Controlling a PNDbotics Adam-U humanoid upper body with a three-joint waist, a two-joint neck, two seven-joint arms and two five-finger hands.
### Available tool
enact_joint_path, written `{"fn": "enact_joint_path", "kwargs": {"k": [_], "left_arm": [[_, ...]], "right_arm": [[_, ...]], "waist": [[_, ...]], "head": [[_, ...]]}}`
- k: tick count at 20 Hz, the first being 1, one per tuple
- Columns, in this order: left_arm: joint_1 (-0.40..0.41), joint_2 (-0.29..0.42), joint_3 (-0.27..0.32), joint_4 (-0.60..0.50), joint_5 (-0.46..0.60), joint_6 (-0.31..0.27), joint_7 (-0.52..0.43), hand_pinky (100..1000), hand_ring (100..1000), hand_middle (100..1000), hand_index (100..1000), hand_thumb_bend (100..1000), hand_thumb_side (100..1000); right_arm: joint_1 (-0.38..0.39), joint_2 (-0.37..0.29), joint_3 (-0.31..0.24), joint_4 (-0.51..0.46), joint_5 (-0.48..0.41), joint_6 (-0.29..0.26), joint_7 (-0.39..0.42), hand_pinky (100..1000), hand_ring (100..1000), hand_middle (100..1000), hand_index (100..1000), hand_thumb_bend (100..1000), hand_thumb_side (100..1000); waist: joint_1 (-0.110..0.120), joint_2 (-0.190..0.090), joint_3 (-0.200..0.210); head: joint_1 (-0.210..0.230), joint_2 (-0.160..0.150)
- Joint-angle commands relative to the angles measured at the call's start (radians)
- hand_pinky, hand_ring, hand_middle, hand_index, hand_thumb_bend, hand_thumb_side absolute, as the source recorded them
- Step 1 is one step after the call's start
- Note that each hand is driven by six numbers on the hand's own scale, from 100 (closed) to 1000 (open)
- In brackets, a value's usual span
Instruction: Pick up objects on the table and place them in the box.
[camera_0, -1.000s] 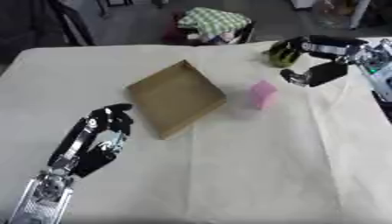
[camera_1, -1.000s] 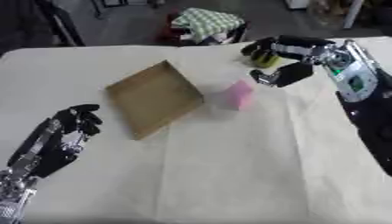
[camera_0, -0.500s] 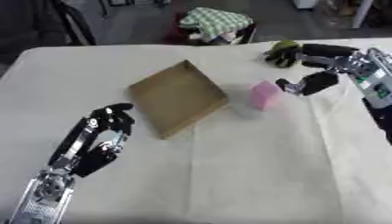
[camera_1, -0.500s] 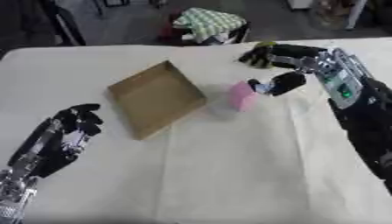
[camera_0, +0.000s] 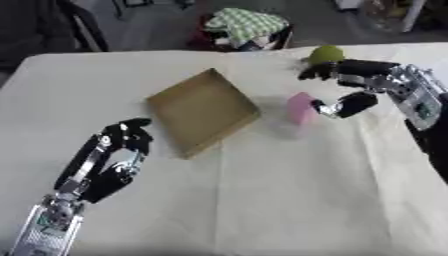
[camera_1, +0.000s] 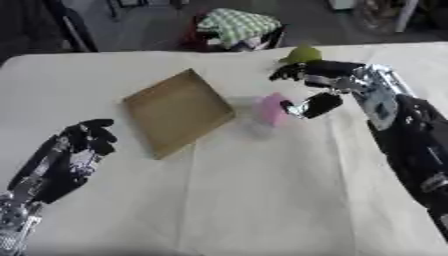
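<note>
A flat brown cardboard box (camera_0: 203, 118) lies on the cream tablecloth, left of centre. Right beside it stands a small pink block (camera_0: 300, 108). A yellow-green round object (camera_0: 325, 54) sits further back near the table's far edge. My right hand (camera_0: 350, 86) comes in from the right, open, its fingers stretched above the pink block and its thumb close to the block's right side. I cannot tell if the thumb touches it. My left hand (camera_0: 112, 161) is held open above the cloth at the lower left, fingers pointing up toward the box.
Behind the table's far edge stands a chair with a green-and-white checked cloth (camera_0: 248, 24) on it. The tablecloth (camera_0: 289, 200) stretches bare across the front and right.
My right hand has moved down toward the pink block. The left hand has stayed put.
</note>
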Motion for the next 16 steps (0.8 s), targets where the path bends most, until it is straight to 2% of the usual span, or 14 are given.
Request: {"fn": "enact_joint_path", "kwargs": {"k": [1, 16], "left_arm": [[-0.013, 0.004, 0.0, -0.013, 0.005, -0.002, -0.004, 618, 597, 606, 861, 100, 693], [-0.016, 0.002, -0.007, -0.014, 0.009, -0.004, -0.012, 619, 599, 606, 862, 100, 698]], "right_arm": [[-0.025, -0.003, -0.016, 0.008, 0.023, -0.018, 0.002, 828, 912, 939, 990, 100, 581], [-0.062, 0.046, -0.057, 0.103, 0.086, 0.011, -0.037, 812, 887, 921, 986, 100, 616]], "waist": [[-0.001, -0.011, 0.001], [-0.002, -0.005, 0.018]], "head": [[-0.004, 0.005], [-0.023, 0.005]]}}
